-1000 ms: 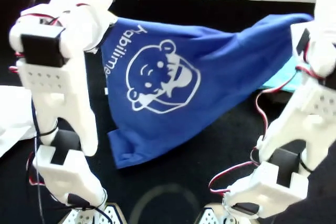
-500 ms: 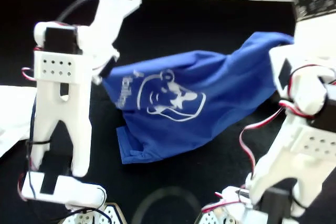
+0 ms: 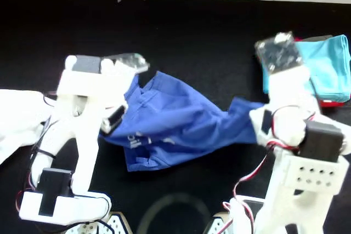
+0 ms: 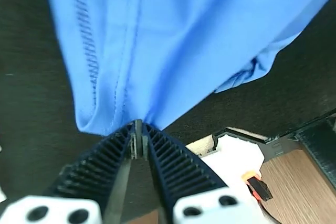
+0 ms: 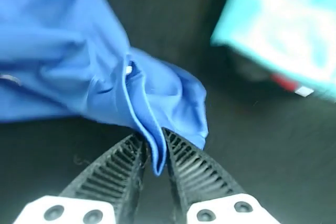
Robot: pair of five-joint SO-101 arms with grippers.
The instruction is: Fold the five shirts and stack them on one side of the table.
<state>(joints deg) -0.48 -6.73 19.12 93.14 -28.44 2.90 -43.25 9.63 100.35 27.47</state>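
Observation:
A blue shirt sags across the middle of the black table, bunched and stretched between both arms. My left gripper is shut on its hem at the left end, by the white arm. At the other end my right gripper is shut on a folded edge of the same blue shirt, near the right arm. A folded turquoise shirt lies on a red one at the table's right side. White shirt cloth lies at the left edge.
The black tabletop is bare behind the blue shirt. The turquoise pile lies close beyond the right gripper. Arm bases and red-white cables crowd the near edge.
Both arms have swung down from higher up, the left one to near the table. The blue shirt, held spread with its white print showing, has collapsed into a low bunched drape.

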